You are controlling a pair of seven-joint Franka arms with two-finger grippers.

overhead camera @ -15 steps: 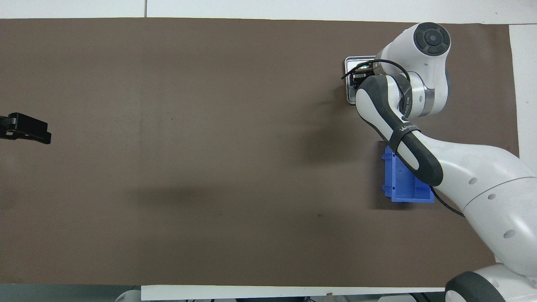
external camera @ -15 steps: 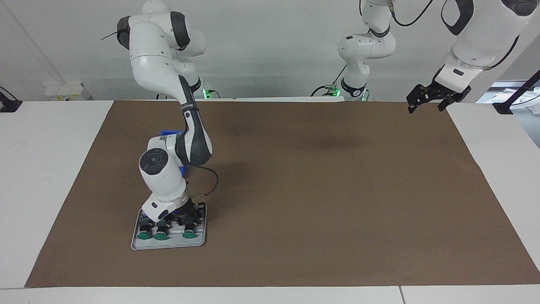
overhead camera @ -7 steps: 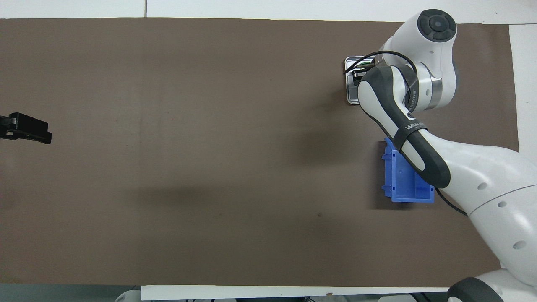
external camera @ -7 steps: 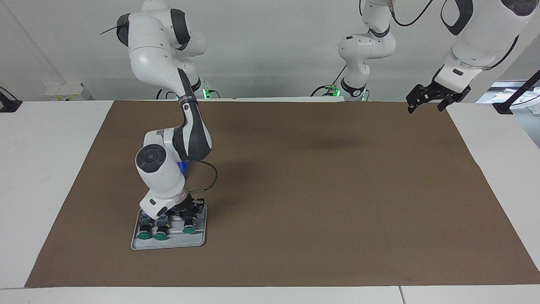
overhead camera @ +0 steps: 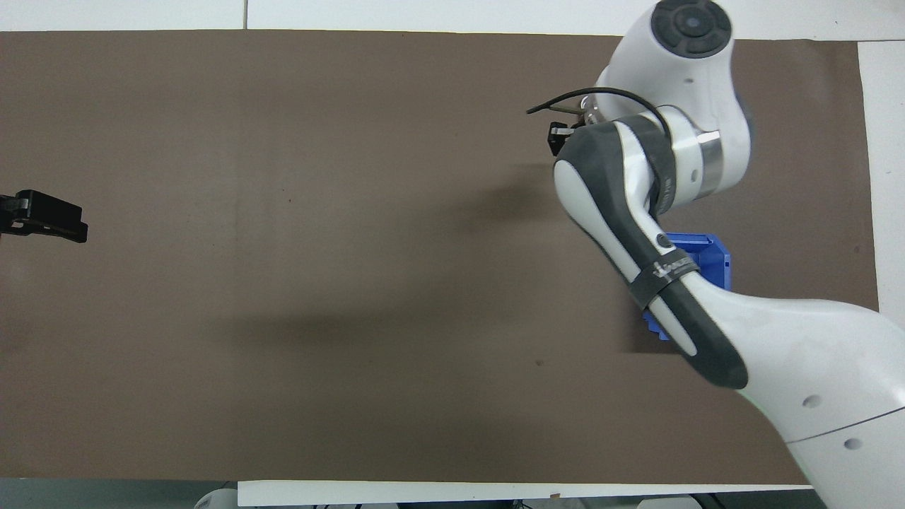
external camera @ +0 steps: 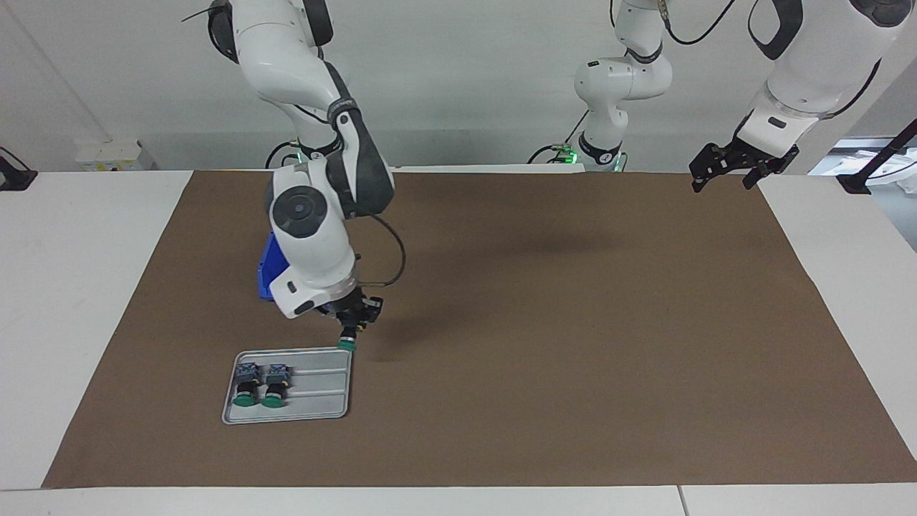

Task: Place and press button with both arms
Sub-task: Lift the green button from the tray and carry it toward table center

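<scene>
Right gripper (external camera: 349, 326): you see it pinching the green-capped black push-button (external camera: 347, 340), raised, lower left of frame.
Left gripper (external camera: 731, 172): jaws spread, waiting upper right.

Right gripper (external camera: 351, 331), clamped on a button (external camera: 348, 339), hung over bare brown mat (external camera: 544, 344) just past the tray's (external camera: 315, 407) corner. Beneath it: nothing standing. Toward the left arm's end: open mat all the way. Obstacles: tray with two buttons (external camera: 256, 384) close by below; blue bin (external camera: 271, 272) beside the wrist, on the robots' side. Left gripper (external camera: 729, 168) waited, jaws wide, over the mat's side edge, well apart.
</scene>
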